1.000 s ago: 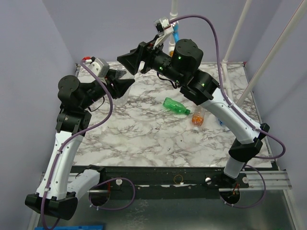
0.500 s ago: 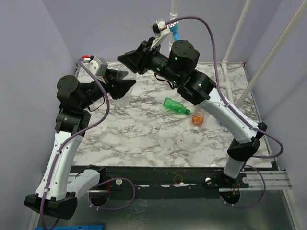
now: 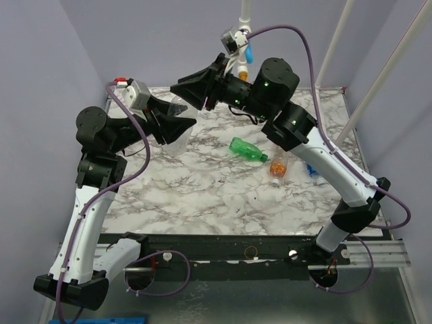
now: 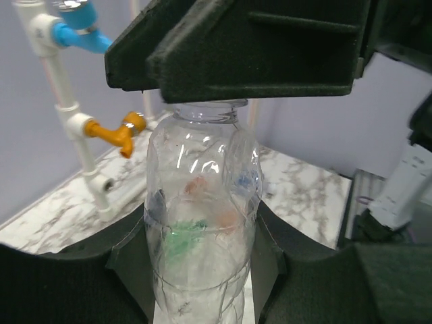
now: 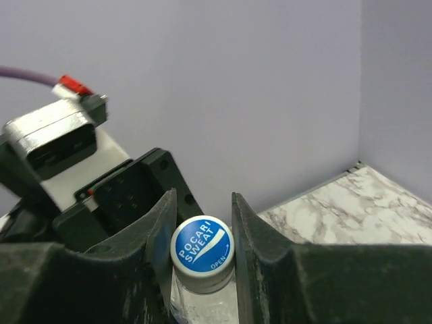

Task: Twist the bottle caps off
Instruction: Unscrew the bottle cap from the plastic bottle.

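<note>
Two grips, one clear bottle — left jaws clamped on its body, right jaws pinching the blue cap — it reads POCARI SWEAT, OPEN.

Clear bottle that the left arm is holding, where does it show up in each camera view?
Top external: upper left, clear bottle in the left end effector.
Left wrist: centre, running off the bottom edge.
Right wrist: bottom centre, mostly its blue cap, gripped by the right end effector.
Shared landmark: the marble table, seen in all three.
</note>
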